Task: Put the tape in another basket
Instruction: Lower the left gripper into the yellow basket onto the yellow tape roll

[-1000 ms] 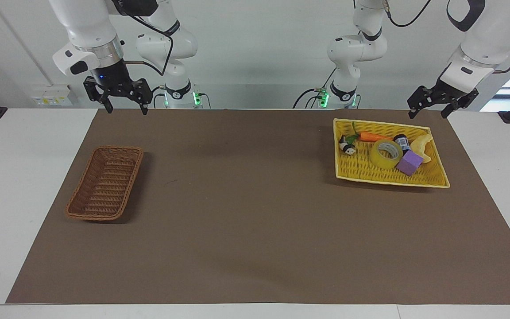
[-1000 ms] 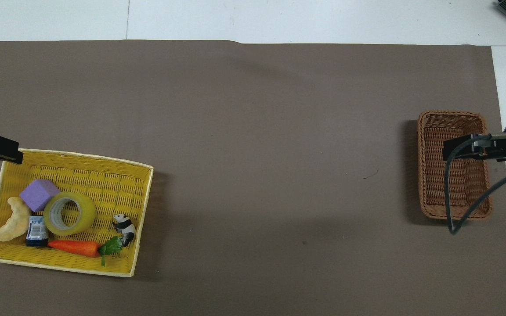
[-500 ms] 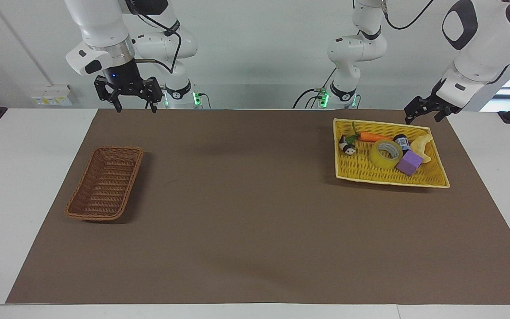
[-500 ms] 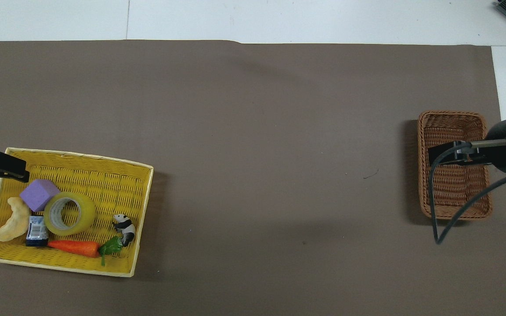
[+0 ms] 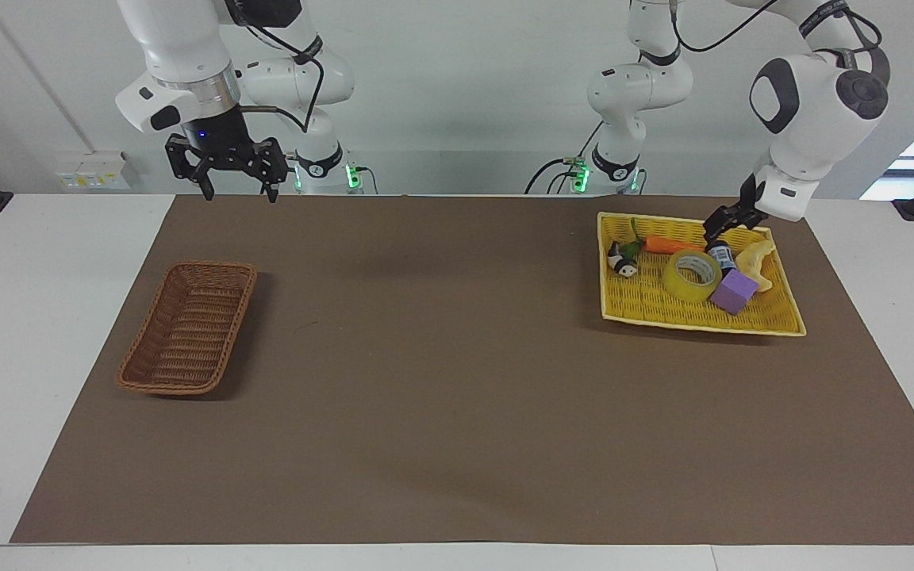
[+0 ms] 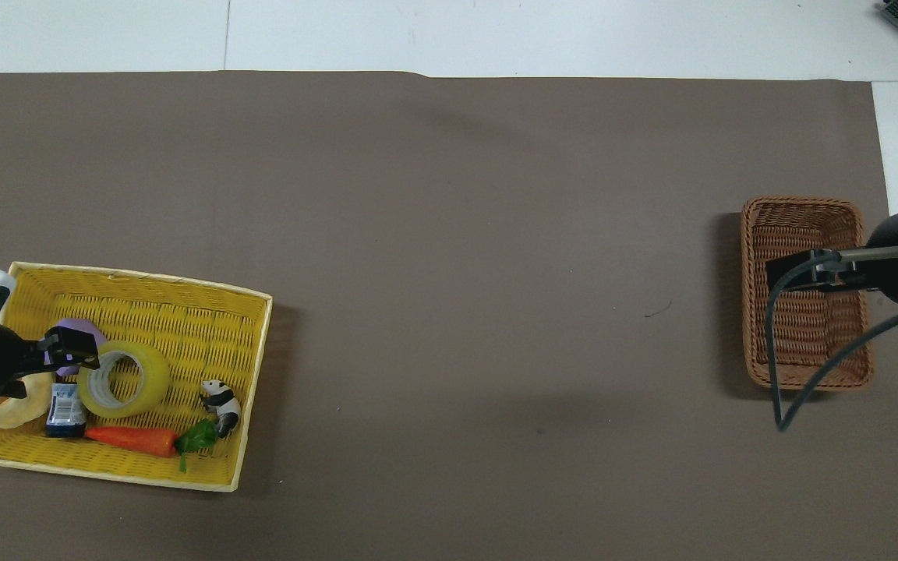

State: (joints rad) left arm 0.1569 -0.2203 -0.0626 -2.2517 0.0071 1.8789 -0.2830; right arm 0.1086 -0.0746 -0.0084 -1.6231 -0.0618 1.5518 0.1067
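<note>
The tape (image 5: 692, 276) sits in the yellow tray (image 5: 774, 321), right side of frame. The left gripper (image 5: 731, 222) hangs above it, jaws open, so it should center over the ring wall before dropping. The right gripper (image 5: 233, 186) waits open, empty, upper left.

1. Translucent yellow roll of packing tape (image 5: 692, 276), pale printed core.
2. Dark-brown woven wicker basket (image 5: 187, 327).
3. Bright-yellow flat woven tray (image 5: 647, 305).
4. Purple foam cube (image 5: 734, 291).
5. Orange toy carrot (image 5: 670, 245), green leaves.
6. Black-and-white panda figure (image 5: 623, 261).
7. Brown table mat (image 5: 441, 381).
</note>
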